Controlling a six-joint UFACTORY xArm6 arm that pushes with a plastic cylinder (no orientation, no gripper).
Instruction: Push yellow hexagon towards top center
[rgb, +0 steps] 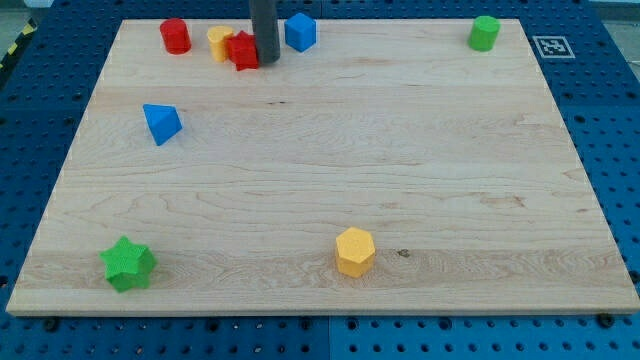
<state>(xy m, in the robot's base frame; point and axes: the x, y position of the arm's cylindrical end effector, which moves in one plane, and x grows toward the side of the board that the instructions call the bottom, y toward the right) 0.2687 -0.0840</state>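
The yellow hexagon (355, 251) lies near the view's bottom, slightly right of centre, on the wooden board (400, 150). My tip (267, 61) is far from it, at the view's top left of centre. The tip stands just right of a red block (242, 50), touching or nearly touching it. A yellow block (219, 43) sits just left of the red one. A blue block (300, 31) sits just right of the rod.
A red cylinder (175, 36) is at the top left. A green cylinder (484, 33) is at the top right. A blue triangular block (161, 123) is at the left. A green star (128, 264) is at the bottom left.
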